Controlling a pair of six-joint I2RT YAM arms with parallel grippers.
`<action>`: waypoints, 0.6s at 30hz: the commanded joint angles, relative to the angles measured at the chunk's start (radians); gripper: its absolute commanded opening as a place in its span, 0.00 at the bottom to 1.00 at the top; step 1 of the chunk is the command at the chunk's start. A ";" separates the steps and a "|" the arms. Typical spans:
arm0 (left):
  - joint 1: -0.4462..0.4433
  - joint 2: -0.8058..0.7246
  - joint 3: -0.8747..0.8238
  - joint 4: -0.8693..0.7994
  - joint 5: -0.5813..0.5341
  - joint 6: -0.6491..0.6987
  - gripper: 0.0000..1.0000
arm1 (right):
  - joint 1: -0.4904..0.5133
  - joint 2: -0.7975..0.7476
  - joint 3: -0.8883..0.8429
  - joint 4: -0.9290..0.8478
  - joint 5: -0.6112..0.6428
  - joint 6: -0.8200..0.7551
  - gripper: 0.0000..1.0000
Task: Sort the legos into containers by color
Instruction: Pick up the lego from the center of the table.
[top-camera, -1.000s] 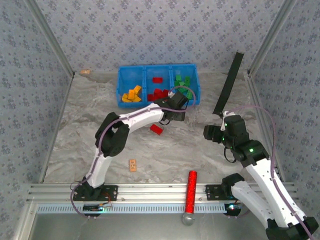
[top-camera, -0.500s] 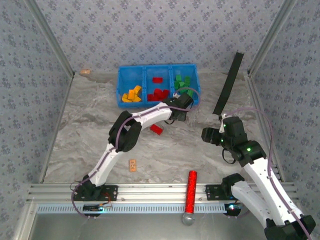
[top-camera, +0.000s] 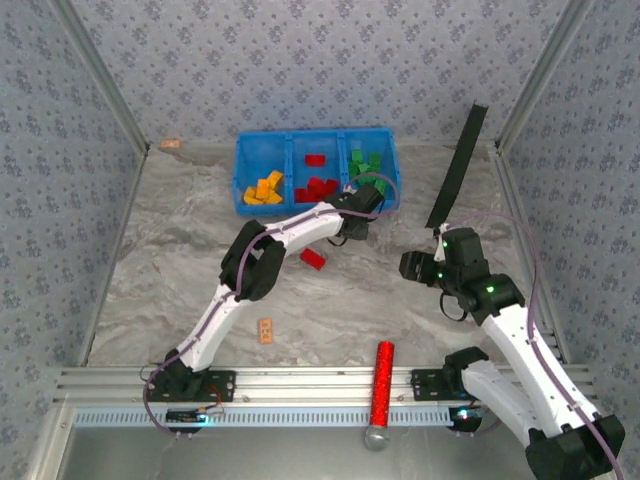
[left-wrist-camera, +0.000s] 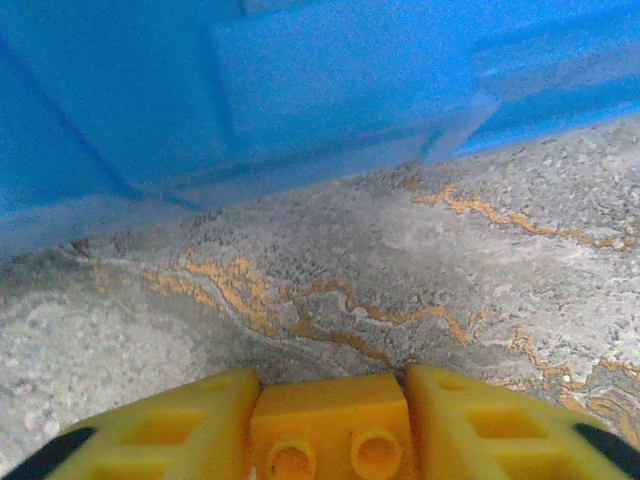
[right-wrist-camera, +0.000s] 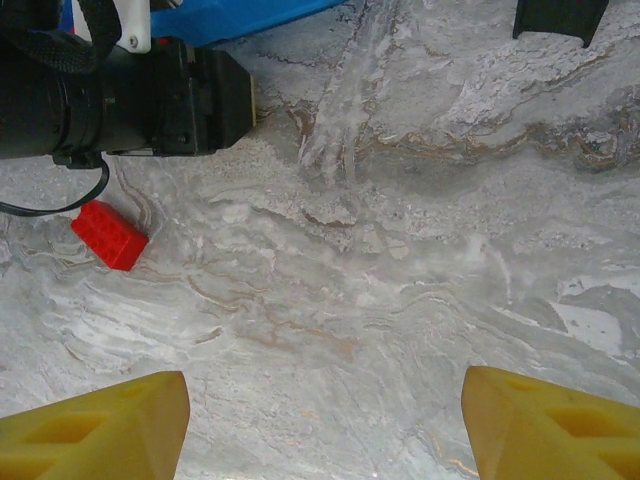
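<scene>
The containers (top-camera: 240, 172), three joined blue bins, stand at the back and hold yellow (top-camera: 265, 188), red (top-camera: 318, 186) and green (top-camera: 365, 163) legos. My left gripper (top-camera: 362, 212) is low at the table just in front of the right bin. In the left wrist view this gripper (left-wrist-camera: 332, 378) is shut on a yellow-orange lego (left-wrist-camera: 330, 425), with the blue bin wall (left-wrist-camera: 300, 90) close ahead. A red lego (top-camera: 314, 259) lies loose on the table, also seen from the right wrist (right-wrist-camera: 109, 235). My right gripper (top-camera: 410, 265) (right-wrist-camera: 325, 400) hangs open over bare marble.
A tan-orange flat block (top-camera: 265, 330) lies at the near left and a red glittery cylinder (top-camera: 382, 383) at the front rail. A black strip (top-camera: 458, 165) leans at the back right. The left arm's black wrist (right-wrist-camera: 130, 95) crosses the right wrist view.
The left gripper's fingers have closed onto the yellow-orange lego in front of the right bin, the arm stretching out further. The right gripper has drifted slightly left.
</scene>
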 joint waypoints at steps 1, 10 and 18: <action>0.015 0.033 0.013 -0.037 0.008 -0.006 0.36 | -0.010 0.018 -0.002 -0.011 0.002 0.027 0.73; 0.040 -0.127 -0.157 0.017 0.023 0.013 0.25 | -0.006 0.043 -0.048 0.054 -0.055 0.044 0.74; 0.081 -0.437 -0.330 0.081 0.034 0.077 0.24 | 0.017 0.241 -0.013 0.099 -0.082 0.027 0.73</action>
